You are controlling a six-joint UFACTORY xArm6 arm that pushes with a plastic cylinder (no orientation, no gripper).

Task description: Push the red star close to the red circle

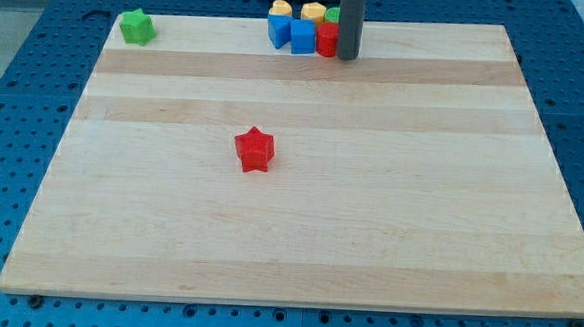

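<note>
Wooden board (368, 238) on blue pegboard (37, 70), red star (255, 149) mid-board, my tip (348, 56) beside red circle (325, 40).

Our rod (350, 21) covers part of the red block (325, 40) and most of a green block (333, 14); the green one's shape cannot be told.

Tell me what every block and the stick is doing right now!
red star: alone mid-board, nothing touching it.
red circle: at the view's top edge, in the cluster, beside my tip.
my tip: resting on the board, just right of the red circle.
blue blocks: two, side by side, left of the red circle.
yellow blocks: two, behind the blue ones.
green star: alone at the top-left corner.
green block: mostly hidden behind the rod.
</note>
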